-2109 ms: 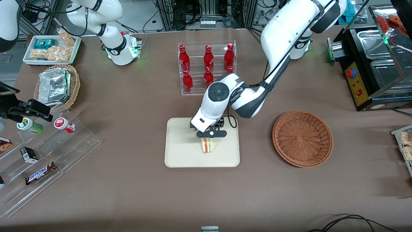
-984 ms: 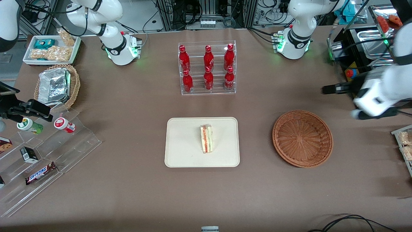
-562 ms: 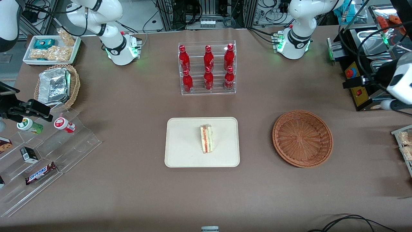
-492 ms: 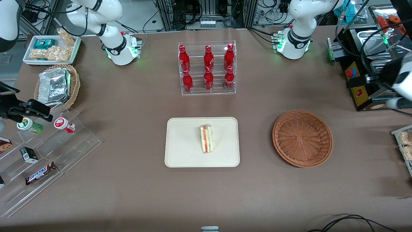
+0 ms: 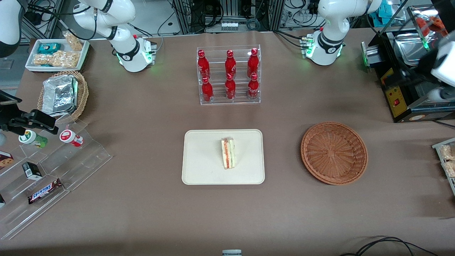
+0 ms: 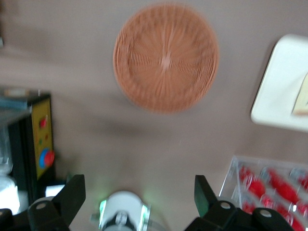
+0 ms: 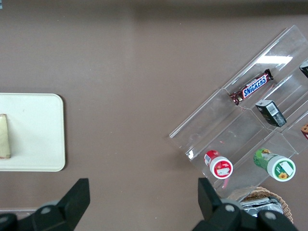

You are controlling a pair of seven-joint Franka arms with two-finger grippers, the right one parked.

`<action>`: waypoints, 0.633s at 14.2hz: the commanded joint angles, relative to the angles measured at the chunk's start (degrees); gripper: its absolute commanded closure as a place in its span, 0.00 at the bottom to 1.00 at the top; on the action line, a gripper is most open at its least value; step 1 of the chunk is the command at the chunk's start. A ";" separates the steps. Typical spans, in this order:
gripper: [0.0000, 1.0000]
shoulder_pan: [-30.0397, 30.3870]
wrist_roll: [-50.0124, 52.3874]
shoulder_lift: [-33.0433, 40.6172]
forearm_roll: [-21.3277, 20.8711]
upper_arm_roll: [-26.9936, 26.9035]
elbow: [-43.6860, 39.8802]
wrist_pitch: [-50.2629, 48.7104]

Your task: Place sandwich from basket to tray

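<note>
The sandwich (image 5: 229, 153) lies on the cream tray (image 5: 192, 142), near its middle, with its orange and green cut edge showing. The reddish-brown basket (image 5: 334, 153) sits empty beside the tray, toward the working arm's end. My left gripper (image 6: 138, 197) is open and holds nothing. It is high up at the working arm's end of the table, its white wrist (image 5: 443, 65) over the black machine. The left wrist view looks down on the basket (image 6: 166, 57), a corner of the tray (image 6: 276, 82) and an edge of the sandwich (image 6: 303, 98).
A clear rack of red bottles (image 5: 229, 76) stands farther from the front camera than the tray. A black machine (image 5: 398, 92) is at the working arm's end. A stepped acrylic shelf (image 5: 85, 156), a tan basket with foil containers (image 5: 64, 94) and a white snack tray (image 5: 57, 55) are at the parked arm's end.
My gripper let go of the sandwich on the tray, rose, and swung away past the basket to the working arm's end of the table. The sandwich stays on the tray.
</note>
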State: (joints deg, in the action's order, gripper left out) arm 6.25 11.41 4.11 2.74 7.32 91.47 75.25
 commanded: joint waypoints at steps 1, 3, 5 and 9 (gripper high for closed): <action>0.00 -0.80 -0.87 1.79 -1.42 -1.00 1.52 -1.34; 0.00 -0.80 -0.78 1.69 -3.79 0.66 1.08 -0.54; 0.00 -0.53 -0.43 1.34 -4.93 2.25 0.56 0.86; 0.00 -0.45 -0.16 1.08 -3.97 2.26 0.21 2.10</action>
State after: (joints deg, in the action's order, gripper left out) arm 6.17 11.15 4.92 -1.00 9.91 92.02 76.71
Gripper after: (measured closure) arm 0.000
